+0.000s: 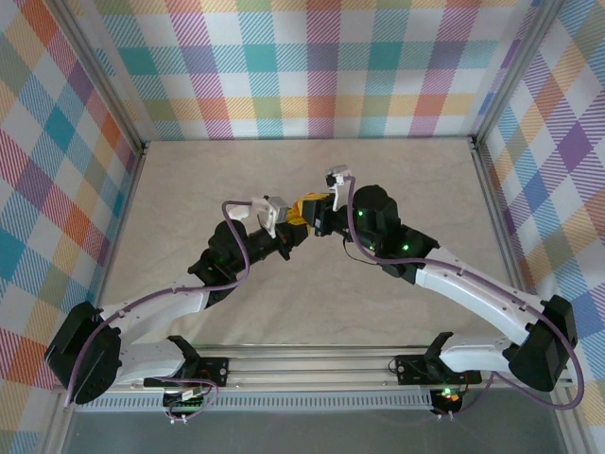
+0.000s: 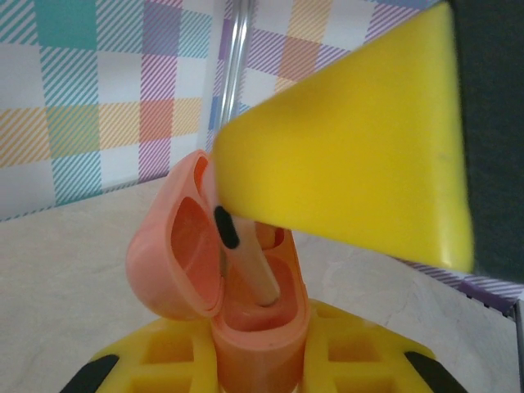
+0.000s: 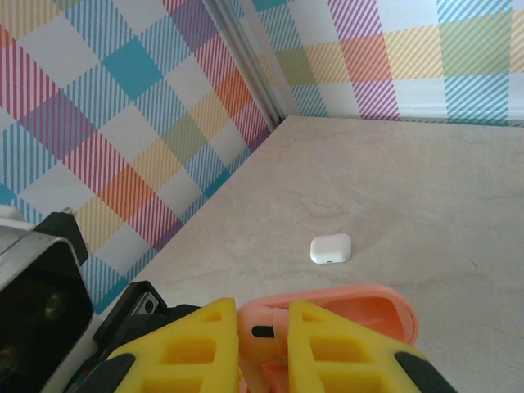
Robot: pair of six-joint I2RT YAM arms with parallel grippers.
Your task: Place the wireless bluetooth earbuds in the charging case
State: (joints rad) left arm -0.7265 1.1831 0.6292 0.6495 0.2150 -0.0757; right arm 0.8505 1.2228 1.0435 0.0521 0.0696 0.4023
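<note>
Above the middle of the pale worktop (image 1: 284, 170), which is walled in by plaid panels (image 1: 321, 66), the left arm (image 1: 161, 307) and the right arm (image 1: 473, 288) reach in from their bases at the near edge and meet tip to tip. The left gripper (image 1: 293, 227) has its yellow fingers (image 2: 164, 356) pressed against both sides of the orange charging case (image 2: 262, 336), holding it upright and off the worktop. The case's lid (image 2: 176, 254) is swung open to the left in the left wrist view, so its hollow inside faces the camera. The right gripper (image 3: 262, 327) comes at the case from the opposite side, and its two yellow fingers (image 3: 327, 348) are drawn close together, pinching a pale earbud (image 2: 250, 270) between them. In the left wrist view one of those fingers looms large and blurred over the top of the case. Below it the earbud's stem slants down, with its lower end inside the case's body and a small black mark near its upper end. How deep it sits in its well cannot be told. Well beyond the grippers, in the right wrist view, a small white case (image 3: 331, 249) lies shut on the worktop, apart from everything else.
</note>
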